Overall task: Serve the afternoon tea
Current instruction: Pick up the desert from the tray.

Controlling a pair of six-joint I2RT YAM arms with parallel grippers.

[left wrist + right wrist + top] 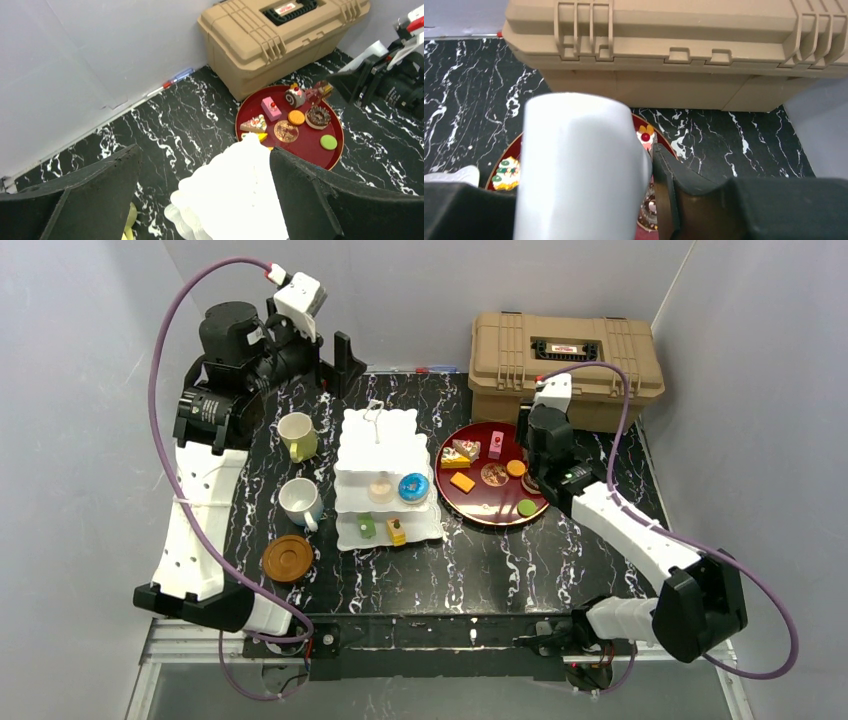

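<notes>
Our left gripper (204,155) hangs wide open above the cake stand (380,455). At its three o'clock, our right gripper (589,200) seemingly clasps a white object (574,150).

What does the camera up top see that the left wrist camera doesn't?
Only the top view shows the white mug, the brown coaster and the blue doughnut on the cake stand. Only the left wrist view shows the cherry-topped roll cake. Both show the cake stand, the red tray, the pink cake and the tan case.
</notes>
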